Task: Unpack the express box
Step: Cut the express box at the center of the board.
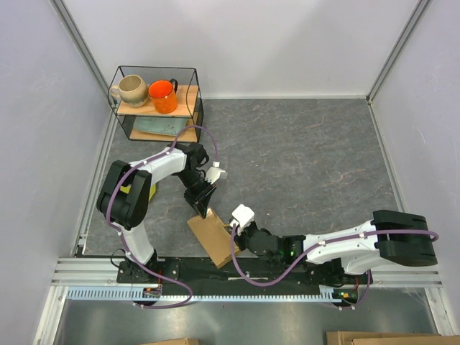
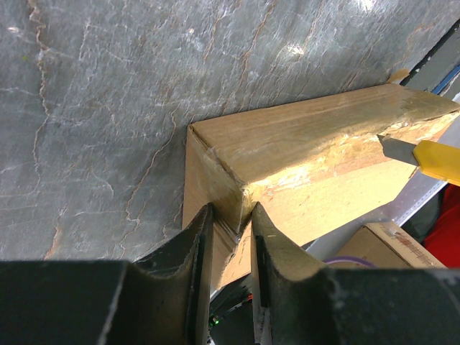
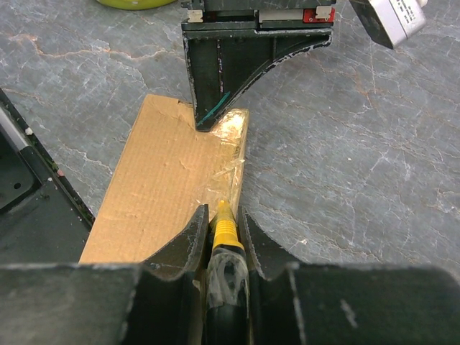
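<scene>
Flat brown cardboard express box (image 1: 213, 241), taped clear along one edge, is found lying on the grey marbled table (image 1: 302, 158) near its front edge. Its far corner is pinched in the left gripper (image 2: 230, 215). A yellow utility knife (image 3: 225, 231) is clamped in the right gripper (image 3: 221, 212), blade tip at the taped edge.

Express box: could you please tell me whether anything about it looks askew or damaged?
The express box lies askew, diagonal to the table edge, its near end over the base rail. Its clear tape looks wrinkled near the knife tip.
</scene>
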Action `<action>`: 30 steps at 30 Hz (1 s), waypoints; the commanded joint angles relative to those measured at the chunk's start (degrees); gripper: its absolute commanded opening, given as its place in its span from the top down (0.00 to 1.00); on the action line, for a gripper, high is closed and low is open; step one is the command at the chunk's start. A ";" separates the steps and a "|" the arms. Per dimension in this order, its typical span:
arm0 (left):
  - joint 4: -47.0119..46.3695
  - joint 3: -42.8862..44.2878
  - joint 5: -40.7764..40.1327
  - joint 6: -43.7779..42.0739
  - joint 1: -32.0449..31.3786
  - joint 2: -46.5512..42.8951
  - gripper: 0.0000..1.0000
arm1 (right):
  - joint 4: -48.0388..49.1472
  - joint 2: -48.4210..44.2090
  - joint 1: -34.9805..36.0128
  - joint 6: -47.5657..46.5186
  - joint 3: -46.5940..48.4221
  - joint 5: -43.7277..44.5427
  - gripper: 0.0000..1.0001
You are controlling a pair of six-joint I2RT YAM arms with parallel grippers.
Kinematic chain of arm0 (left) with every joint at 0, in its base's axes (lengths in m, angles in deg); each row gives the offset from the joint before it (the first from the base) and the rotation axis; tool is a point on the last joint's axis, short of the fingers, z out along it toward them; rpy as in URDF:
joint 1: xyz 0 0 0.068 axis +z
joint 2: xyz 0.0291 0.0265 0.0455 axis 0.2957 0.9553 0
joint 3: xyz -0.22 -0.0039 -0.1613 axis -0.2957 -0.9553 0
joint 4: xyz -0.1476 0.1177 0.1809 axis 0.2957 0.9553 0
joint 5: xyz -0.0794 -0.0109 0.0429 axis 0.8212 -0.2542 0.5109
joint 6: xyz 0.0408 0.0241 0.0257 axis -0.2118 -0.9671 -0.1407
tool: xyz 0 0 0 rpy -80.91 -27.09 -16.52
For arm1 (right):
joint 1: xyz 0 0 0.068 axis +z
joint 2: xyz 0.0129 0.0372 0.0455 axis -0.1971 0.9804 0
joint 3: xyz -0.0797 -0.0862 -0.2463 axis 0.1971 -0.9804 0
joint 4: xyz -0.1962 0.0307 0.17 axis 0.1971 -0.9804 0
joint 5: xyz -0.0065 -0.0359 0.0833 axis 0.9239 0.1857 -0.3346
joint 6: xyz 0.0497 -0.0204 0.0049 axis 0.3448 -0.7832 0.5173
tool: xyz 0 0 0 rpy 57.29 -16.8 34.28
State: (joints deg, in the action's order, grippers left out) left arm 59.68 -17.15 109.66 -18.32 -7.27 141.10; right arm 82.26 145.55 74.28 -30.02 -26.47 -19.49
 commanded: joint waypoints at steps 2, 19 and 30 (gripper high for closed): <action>-13.14 -2.32 -17.57 -5.07 1.00 2.29 0.98 | -4.67 1.29 0.13 1.07 -0.56 -0.74 1.00; -13.32 -2.32 -19.59 -5.16 1.09 2.29 0.98 | -21.01 0.59 4.09 6.07 2.86 0.05 1.00; -13.58 -3.02 -18.80 -5.51 1.27 2.21 0.98 | -28.31 -0.99 5.94 8.63 2.86 -0.03 1.00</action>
State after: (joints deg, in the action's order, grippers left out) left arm 59.60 -17.26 109.66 -18.32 -7.27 141.10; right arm 68.68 144.39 78.04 -23.31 -22.40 -14.99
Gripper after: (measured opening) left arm 0.296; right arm 0.230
